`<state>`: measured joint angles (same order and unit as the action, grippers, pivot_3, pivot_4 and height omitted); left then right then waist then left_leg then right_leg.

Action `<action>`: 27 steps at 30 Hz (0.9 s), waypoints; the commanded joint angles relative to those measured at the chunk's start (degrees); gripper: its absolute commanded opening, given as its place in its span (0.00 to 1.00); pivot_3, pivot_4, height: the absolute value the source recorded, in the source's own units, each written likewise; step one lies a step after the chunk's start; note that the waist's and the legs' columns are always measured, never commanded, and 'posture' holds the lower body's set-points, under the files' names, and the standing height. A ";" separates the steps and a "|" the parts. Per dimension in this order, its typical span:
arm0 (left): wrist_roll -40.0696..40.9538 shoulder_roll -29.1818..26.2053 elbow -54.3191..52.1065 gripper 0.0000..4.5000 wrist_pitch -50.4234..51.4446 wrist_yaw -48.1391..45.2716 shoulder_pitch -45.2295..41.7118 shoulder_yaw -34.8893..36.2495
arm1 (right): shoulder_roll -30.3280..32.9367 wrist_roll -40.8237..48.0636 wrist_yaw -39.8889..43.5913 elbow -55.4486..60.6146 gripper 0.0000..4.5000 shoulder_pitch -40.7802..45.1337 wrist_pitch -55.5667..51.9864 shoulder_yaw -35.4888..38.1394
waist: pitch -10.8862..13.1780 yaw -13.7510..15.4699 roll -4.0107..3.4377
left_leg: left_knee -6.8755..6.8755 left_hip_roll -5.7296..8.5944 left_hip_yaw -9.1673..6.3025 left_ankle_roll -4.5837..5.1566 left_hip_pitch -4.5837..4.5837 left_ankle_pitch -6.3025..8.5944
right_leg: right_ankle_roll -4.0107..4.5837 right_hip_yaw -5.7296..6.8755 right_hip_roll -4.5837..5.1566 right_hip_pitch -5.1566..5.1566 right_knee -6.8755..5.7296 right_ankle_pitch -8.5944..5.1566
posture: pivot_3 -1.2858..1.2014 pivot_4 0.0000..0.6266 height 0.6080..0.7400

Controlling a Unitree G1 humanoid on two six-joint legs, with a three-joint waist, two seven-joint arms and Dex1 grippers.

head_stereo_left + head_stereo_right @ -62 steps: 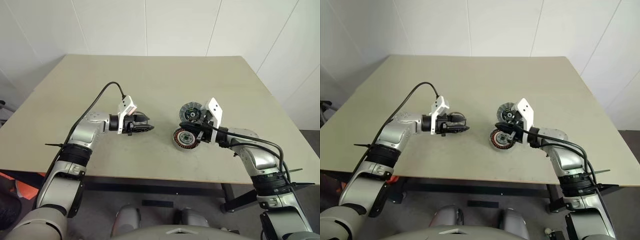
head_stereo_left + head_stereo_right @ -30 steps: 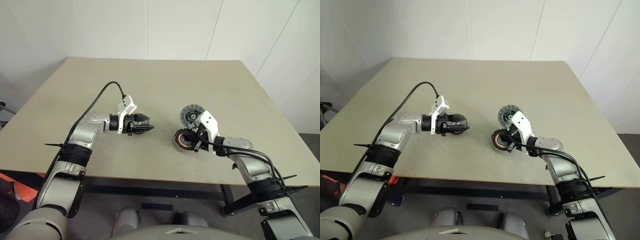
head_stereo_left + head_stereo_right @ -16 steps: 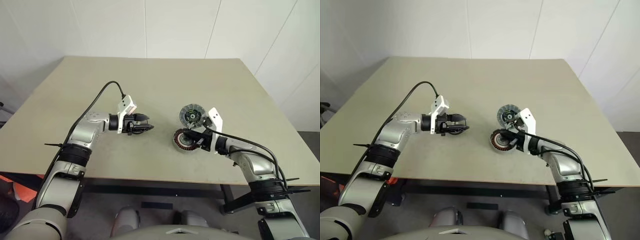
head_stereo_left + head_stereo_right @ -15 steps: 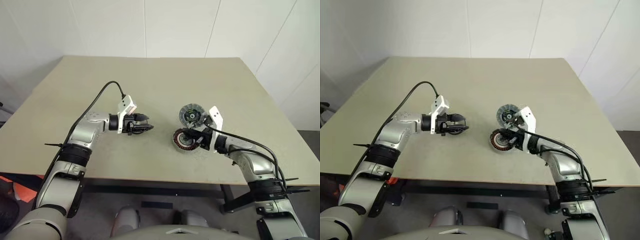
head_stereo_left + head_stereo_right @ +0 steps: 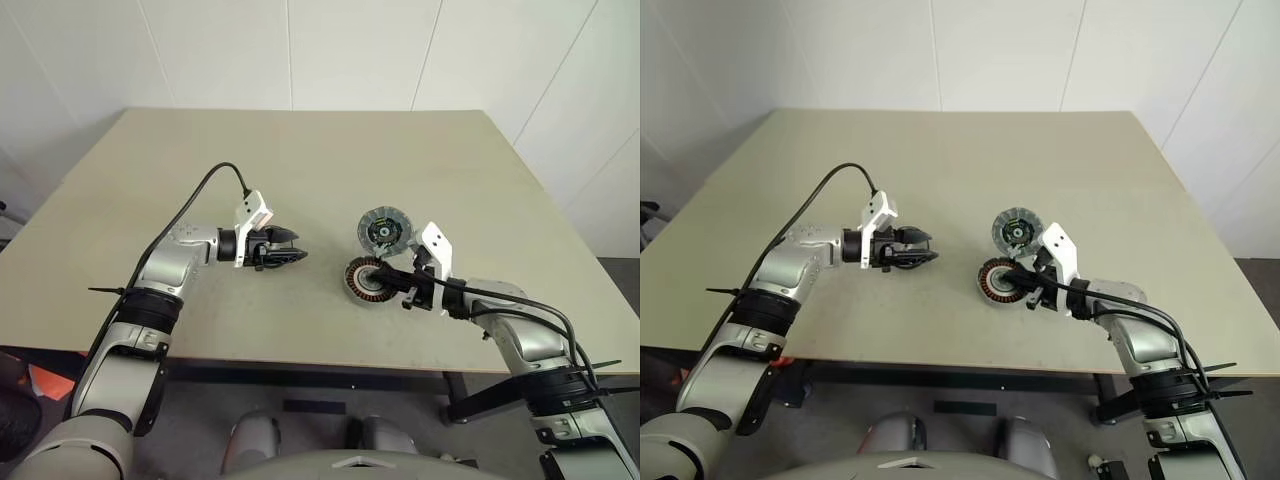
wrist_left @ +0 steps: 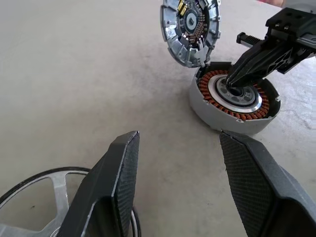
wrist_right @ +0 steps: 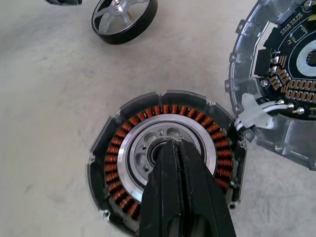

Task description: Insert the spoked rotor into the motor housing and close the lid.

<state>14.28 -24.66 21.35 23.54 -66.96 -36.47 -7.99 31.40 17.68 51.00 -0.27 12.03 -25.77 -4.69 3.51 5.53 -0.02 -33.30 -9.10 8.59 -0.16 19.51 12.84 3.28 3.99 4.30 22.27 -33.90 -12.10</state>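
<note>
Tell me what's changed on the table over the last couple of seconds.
The right arm's wrist has dropped lower and drawn back toward the robot, while the right claw stays shut with its tips at the hub of the motor housing. Nothing was grabbed or released. The left claw, spoked rotor, housing and lid stayed put.

Beige table (image 5: pixel 300 150) — white panelled wall (image 5: pixel 350 50) behind, grey floor

bright, even overhead light, soft shadows, sharp throughout; slight glare on metal.
</note>
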 commanded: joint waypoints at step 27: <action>0.63 -0.54 -1.80 0.61 -0.67 -0.50 -0.33 0.49 | 0.96 -2.55 -0.72 -0.13 0.01 -1.84 3.55 -2.41 | -0.06 0.15 0.06 | 0.02 -0.03 -0.03 0.06 -0.43 0.04 | -0.02 0.10 0.00 -0.55 0.14 0.00 | 0.52 0.00 1.00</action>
<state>14.28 -24.67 21.25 23.61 -67.05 -36.08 -8.03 32.85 15.68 50.52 0.99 10.49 -21.29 -6.82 3.45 5.68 0.04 -33.28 -9.14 8.55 -0.11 19.08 12.87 3.26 4.09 4.30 21.72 -33.77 -12.10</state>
